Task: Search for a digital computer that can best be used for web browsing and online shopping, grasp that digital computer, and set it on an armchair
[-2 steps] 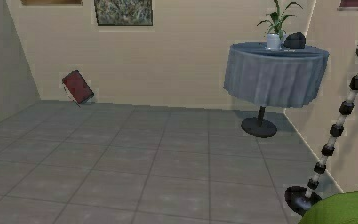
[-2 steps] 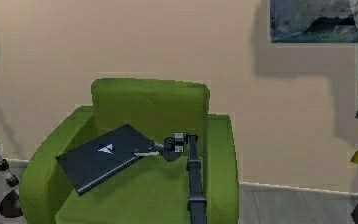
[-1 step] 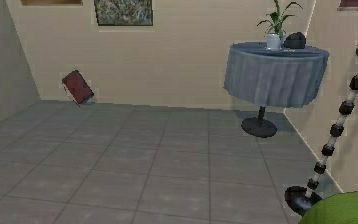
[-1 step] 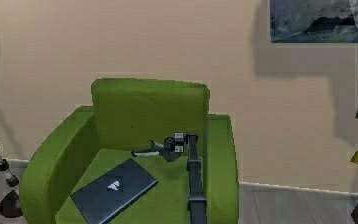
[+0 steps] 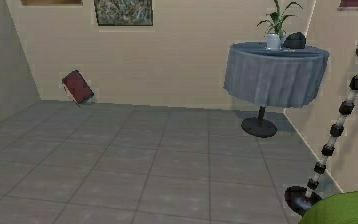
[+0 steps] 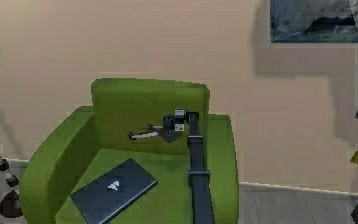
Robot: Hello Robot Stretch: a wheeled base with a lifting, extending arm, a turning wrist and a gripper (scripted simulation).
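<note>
A dark closed laptop lies flat on the seat of a green armchair, toward the seat's front left. The arm rises as a dark bar over the seat's right part. The gripper is at its far end, in front of the armchair's backrest and above the laptop. I cannot tell whether it holds anything. A corner of the armchair shows at the forward view's bottom right.
A round table with a blue-grey cloth bears a potted plant and a dark object. A reddish flat thing leans on the far wall. A beaded lamp pole stands beside the armchair. Tiled floor lies ahead.
</note>
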